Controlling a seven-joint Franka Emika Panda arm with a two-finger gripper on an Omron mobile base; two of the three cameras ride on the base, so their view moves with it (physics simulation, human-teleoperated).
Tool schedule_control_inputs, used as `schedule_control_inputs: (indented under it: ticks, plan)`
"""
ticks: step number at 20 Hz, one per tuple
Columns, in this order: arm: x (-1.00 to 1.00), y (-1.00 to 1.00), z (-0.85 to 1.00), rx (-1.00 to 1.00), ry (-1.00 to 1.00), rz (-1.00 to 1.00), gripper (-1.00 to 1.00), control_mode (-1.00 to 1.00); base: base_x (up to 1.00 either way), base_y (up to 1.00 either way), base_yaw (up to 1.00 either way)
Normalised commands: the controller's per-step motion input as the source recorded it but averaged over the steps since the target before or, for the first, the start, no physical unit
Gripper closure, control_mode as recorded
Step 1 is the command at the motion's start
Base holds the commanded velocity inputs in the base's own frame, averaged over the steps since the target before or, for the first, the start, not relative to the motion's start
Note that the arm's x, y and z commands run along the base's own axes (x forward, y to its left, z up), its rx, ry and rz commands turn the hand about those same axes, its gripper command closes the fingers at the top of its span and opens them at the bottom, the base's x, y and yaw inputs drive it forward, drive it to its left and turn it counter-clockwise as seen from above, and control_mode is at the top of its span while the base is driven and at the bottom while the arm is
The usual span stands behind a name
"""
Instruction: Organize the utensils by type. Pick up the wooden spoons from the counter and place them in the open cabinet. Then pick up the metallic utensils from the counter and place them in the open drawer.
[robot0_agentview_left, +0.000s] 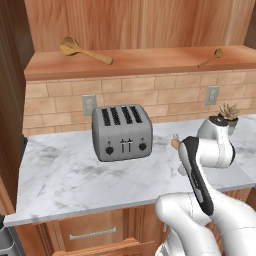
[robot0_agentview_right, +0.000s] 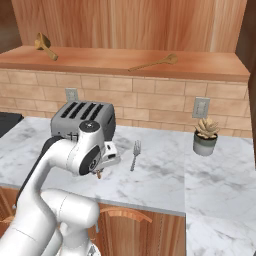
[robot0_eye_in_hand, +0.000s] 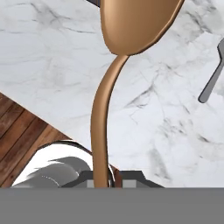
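The gripper (robot0_eye_in_hand: 104, 183) is closed on the thin handle of the small coppery spoon (robot0_eye_in_hand: 131, 30), whose bowl points away from the hand, lifted above the counter (robot0_agentview_left: 65, 175). In the right base view the gripper (robot0_agentview_right: 100, 172) hangs over the front part of the counter, in front of the toaster (robot0_agentview_right: 82, 117); its fingers are too small there to make out.

The fork (robot0_agentview_right: 135, 154) lies flat on the white marble just right of the toaster, tines toward the wall. A potted plant (robot0_agentview_right: 205, 135) stands well to the right of the toaster, near the brick backsplash.

Above the toaster runs the wooden shelf of the open cabinet (robot0_agentview_left: 150, 60). One wooden spoon (robot0_agentview_left: 82, 50) lies on it up and to the left of the toaster, the other wooden spoon (robot0_agentview_right: 155, 62) up and to the right.

Below the toaster, under the counter edge, the curved front of the open drawer (robot0_agentview_right: 125, 215) sticks out; its inside is hidden by the arm. In the left base view the arm covers most of the fork and the held spoon.
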Motion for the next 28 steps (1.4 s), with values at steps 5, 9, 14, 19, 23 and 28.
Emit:
schedule_control_inputs:
  ticks: [5, 9, 14, 19, 23, 28]
  plan:
    - [-0.18, 0.0, 0.75, 0.02, 0.0, 0.03, 1.0, -1.0, 0.0, 0.0, 0.0]
    - [-0.08, 0.0, 0.9, 0.0, 0.0, 0.07, 1.0, -1.0, 0.0, 0.0, 0.0]
    - [-0.06, 0.0, 0.85, 0.0, 0.0, 0.06, 1.0, -1.0, 0.0, 0.0, 0.0]
    - [-0.14, 0.0, 0.62, 0.0, 0.0, 0.04, 1.0, -1.0, 0.0, 0.0, 0.0]
    - [-0.14, 0.0, 0.23, 0.0, -0.01, 0.0, 1.0, -1.0, 0.0, 0.0, 0.0]
    - [-0.13, 0.25, -0.01, -0.01, -0.07, 0.01, 1.0, -1.0, 0.0, 0.0, 0.0]
